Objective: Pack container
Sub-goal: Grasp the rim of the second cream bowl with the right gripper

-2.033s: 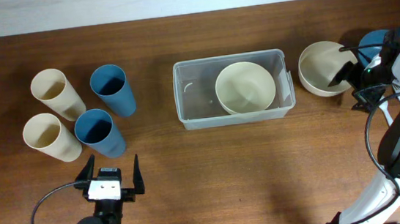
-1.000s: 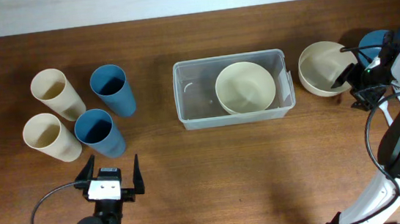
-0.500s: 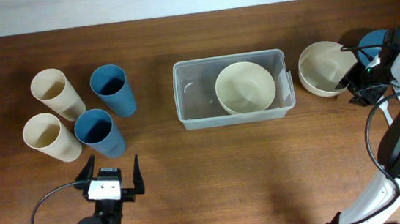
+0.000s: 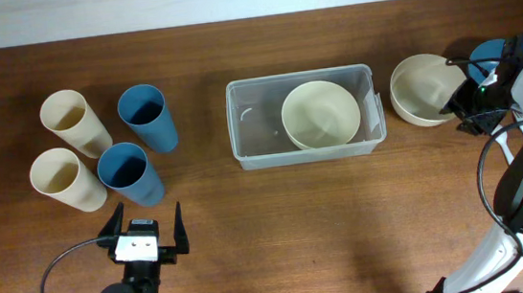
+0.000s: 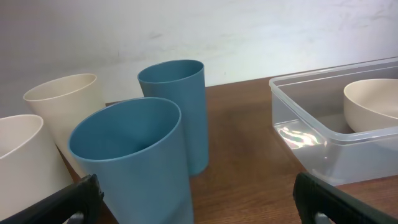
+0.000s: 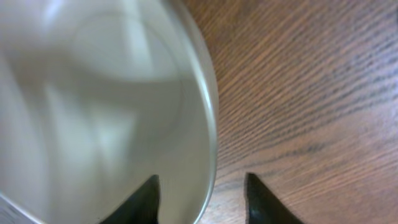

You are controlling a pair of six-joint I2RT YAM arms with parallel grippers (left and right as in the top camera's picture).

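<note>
Overhead: the container (image 4: 253, 133) lies mid-table (image 4: 279, 231), with a cream bowl (image 4: 320, 114) in its 3 o'clock half. The left gripper (image 4: 145, 231), at 7 o'clock, has its fingers wide and empty.

Left wrist: the container (image 5: 311, 118) is at 3 o'clock (a blue cup (image 5: 134, 162) is nearer).

Right wrist: the right gripper (image 6: 200, 202) has its fingers (image 6: 144, 199) narrow, astride the rim of a second bowl (image 6: 93, 112), and a gap shows on the outer side.

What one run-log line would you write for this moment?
task: pack container | right gripper: astride loose bowl rim, not clamped | left gripper: open, empty | packed bowl: in container
</note>
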